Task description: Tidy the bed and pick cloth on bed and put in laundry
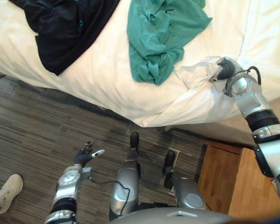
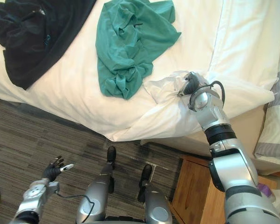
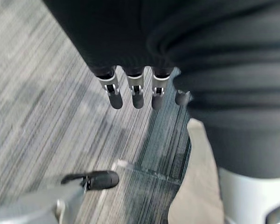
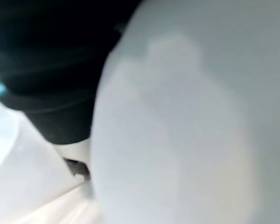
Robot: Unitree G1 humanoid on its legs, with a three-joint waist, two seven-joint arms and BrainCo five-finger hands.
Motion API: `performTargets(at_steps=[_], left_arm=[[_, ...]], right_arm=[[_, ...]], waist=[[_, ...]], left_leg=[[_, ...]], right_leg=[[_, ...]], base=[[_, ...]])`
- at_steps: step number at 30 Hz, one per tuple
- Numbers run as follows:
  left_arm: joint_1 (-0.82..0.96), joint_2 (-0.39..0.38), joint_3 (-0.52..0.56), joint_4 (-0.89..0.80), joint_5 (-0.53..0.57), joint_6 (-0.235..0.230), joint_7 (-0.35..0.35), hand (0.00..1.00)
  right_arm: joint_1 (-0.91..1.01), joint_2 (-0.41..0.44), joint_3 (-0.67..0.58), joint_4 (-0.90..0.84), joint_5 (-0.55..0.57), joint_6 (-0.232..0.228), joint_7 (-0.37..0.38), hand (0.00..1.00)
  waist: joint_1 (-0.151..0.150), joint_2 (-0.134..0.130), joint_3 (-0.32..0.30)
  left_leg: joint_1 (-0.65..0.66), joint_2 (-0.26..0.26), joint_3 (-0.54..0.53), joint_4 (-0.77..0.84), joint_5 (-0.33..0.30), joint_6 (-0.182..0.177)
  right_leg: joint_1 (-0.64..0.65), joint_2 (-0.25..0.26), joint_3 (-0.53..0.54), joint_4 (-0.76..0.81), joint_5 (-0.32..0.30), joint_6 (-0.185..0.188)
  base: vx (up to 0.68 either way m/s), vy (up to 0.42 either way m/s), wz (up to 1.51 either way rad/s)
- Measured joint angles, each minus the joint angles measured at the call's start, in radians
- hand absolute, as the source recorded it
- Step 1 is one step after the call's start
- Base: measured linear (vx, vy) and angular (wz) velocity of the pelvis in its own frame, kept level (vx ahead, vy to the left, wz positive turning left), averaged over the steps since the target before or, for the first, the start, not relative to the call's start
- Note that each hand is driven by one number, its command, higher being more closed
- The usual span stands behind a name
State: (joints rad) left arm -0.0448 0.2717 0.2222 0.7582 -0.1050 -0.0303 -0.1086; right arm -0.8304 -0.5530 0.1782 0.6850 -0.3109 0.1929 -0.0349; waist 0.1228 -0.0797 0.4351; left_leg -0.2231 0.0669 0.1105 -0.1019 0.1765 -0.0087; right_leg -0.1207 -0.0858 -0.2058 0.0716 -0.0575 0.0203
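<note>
- Grey striped carpet (image 1: 37, 116) runs along the near side of a bed (image 1: 107, 88) covered with a white duvet.
- A teal cloth (image 1: 161, 37) lies bunched on the bed, close to its near edge.
- A black garment (image 1: 70, 28) is spread on the bed beside the teal cloth, not touching it.
- The right hand (image 1: 225, 68) rests at the bed's corner with its fingers sunk into a crumpled fold of white sheet (image 1: 196, 72). I cannot tell whether they pinch it.
- The left hand (image 1: 85, 155) hangs off the bed over the carpet, fingers straight, thumb apart, holding nothing.
- A wooden cabinet (image 1: 233, 177) stands beside the bed's corner.
- A person's white shoe (image 1: 7, 189) rests on the carpet, well apart from the bed.
</note>
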Motion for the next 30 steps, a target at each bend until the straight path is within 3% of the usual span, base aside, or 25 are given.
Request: performTargets(at_steps=[3, 6, 9, 11, 15, 16, 18, 22, 28, 30], left_arm=[[0.006, -0.047, -0.028, 0.000, 0.018, 0.048, 0.053, 0.00], [0.034, -0.078, -0.030, -0.033, 0.019, 0.063, 0.098, 0.00], [0.054, -0.094, -0.042, -0.034, 0.021, 0.093, 0.128, 0.00], [0.099, -0.118, -0.064, -0.037, 0.048, 0.127, 0.143, 0.00], [0.159, -0.167, -0.068, -0.034, 0.080, 0.148, 0.158, 0.00], [0.168, -0.175, -0.075, -0.025, 0.081, 0.148, 0.158, 0.00], [0.190, -0.182, -0.105, -0.020, 0.081, 0.144, 0.158, 0.00], [0.194, -0.188, -0.104, 0.011, 0.077, 0.123, 0.155, 0.00], [0.221, -0.211, -0.055, 0.025, 0.062, 0.105, 0.143, 0.00], [0.222, -0.232, -0.011, 0.048, 0.049, 0.104, 0.119, 0.00]], right_arm=[[0.126, 0.087, -0.115, -0.062, 0.211, 0.007, -0.147, 1.00], [0.290, 0.180, -0.219, -0.197, 0.300, -0.008, -0.236, 1.00], [0.437, 0.245, -0.277, -0.314, 0.314, -0.018, -0.268, 1.00], [0.588, 0.292, -0.301, -0.398, 0.318, -0.026, -0.298, 1.00], [0.774, 0.345, -0.332, -0.480, 0.300, -0.054, -0.302, 1.00], [0.806, 0.355, -0.334, -0.497, 0.286, -0.069, -0.302, 0.00], [0.855, 0.387, -0.355, -0.508, 0.285, -0.097, -0.303, 0.00], [0.910, 0.469, -0.403, -0.491, 0.328, -0.138, -0.324, 0.00], [0.991, 0.594, -0.500, -0.320, 0.658, -0.254, -0.309, 0.00], [1.014, 0.621, -0.547, -0.260, 0.781, -0.321, -0.275, 0.00]], waist=[[-0.004, -0.015, -0.006], [-0.019, -0.041, -0.024], [-0.032, -0.068, -0.057], [-0.070, -0.081, -0.106], [-0.103, -0.059, -0.193], [-0.115, -0.040, -0.205], [-0.134, -0.012, -0.244], [-0.136, 0.009, -0.258], [-0.162, 0.015, -0.284], [-0.161, 0.029, -0.295]], left_leg=[[0.036, 0.004, 0.002, -0.002, -0.006, -0.008], [0.065, 0.007, 0.020, -0.002, -0.014, -0.016], [0.086, 0.003, 0.047, -0.003, -0.025, -0.019], [0.114, -0.001, 0.062, -0.003, -0.038, -0.015], [0.161, -0.013, 0.101, -0.003, -0.063, -0.011], [0.179, -0.018, 0.104, -0.003, -0.068, -0.008], [0.191, -0.024, 0.116, -0.004, -0.076, -0.005], [0.224, -0.028, 0.130, -0.004, -0.089, -0.004], [0.281, -0.027, 0.177, -0.004, -0.116, -0.011], [0.311, -0.024, 0.209, -0.004, -0.134, -0.017]], right_leg=[[0.033, 0.004, 0.001, 0.002, 0.000, 0.000], [0.054, 0.005, 0.015, 0.002, 0.000, 0.000], [0.062, -0.001, 0.046, 0.002, -0.009, 0.009], [0.083, -0.008, 0.060, 0.000, -0.015, 0.016], [0.111, -0.020, 0.105, -0.004, -0.031, 0.036], [0.129, -0.026, 0.108, -0.007, -0.033, 0.040], [0.137, -0.033, 0.112, -0.014, -0.037, 0.048], [0.167, -0.037, 0.130, -0.024, -0.038, 0.052], [0.209, -0.039, 0.163, -0.034, -0.033, 0.046], [0.229, -0.040, 0.178, -0.036, -0.034, 0.048]], base=[[0.04, -0.020, -0.02], [0.01, -0.005, -0.14], [0.01, 0.008, -0.29], [0.03, 0.020, -0.20], [0.05, 0.028, -0.30], [0.04, 0.041, -0.18], [0.04, 0.035, -0.11], [0.06, 0.015, -0.10], [0.09, 0.001, -0.22], [0.07, 0.001, -0.40]])
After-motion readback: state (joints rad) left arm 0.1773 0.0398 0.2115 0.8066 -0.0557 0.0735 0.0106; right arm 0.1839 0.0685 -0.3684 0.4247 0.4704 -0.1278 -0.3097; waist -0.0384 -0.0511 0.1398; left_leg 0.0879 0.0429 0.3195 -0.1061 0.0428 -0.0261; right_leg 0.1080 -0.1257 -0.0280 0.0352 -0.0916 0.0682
